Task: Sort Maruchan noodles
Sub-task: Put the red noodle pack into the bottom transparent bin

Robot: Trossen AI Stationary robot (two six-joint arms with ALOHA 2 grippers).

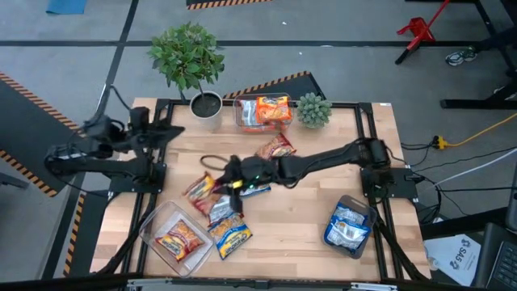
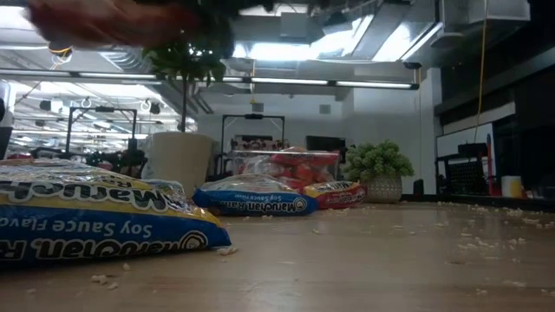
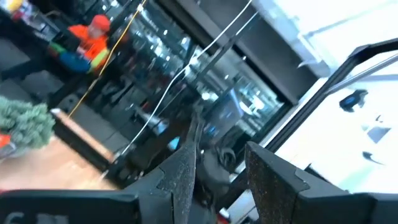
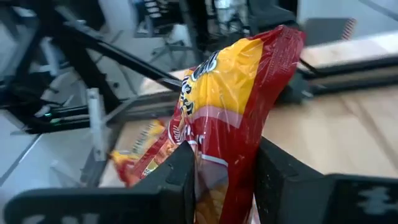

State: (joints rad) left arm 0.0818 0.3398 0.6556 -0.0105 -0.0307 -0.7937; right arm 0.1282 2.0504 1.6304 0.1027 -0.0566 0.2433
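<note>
Red-and-yellow crinkly plastic fills the right wrist view: the right pincer (image 4: 224,180) is pinching a red noodle packet (image 4: 233,112) by its lower edge, the rest of the bag standing up past the fingers. From above, that pincer (image 1: 229,175) hangs over the loose pile of packets (image 1: 220,212) at the counter's (image 1: 299,234) middle.

My worry is the grip. It has only a thin pinch of slippery wrapper, so I judge the packet could slide out or swing on the way to a tub. A tail of another wrapper shows just beneath it, and that could drag along if they are snagged.

Relative to the pile, 1 clear tub (image 1: 172,237) with a single red packet sits just to its left-front, another tub (image 1: 260,112) lies well behind it, and a third (image 1: 350,226) with blue packets is well to its right.

The left pincer (image 3: 217,180) waits off the pile's far left, fingers spread, holding nothing.
</note>
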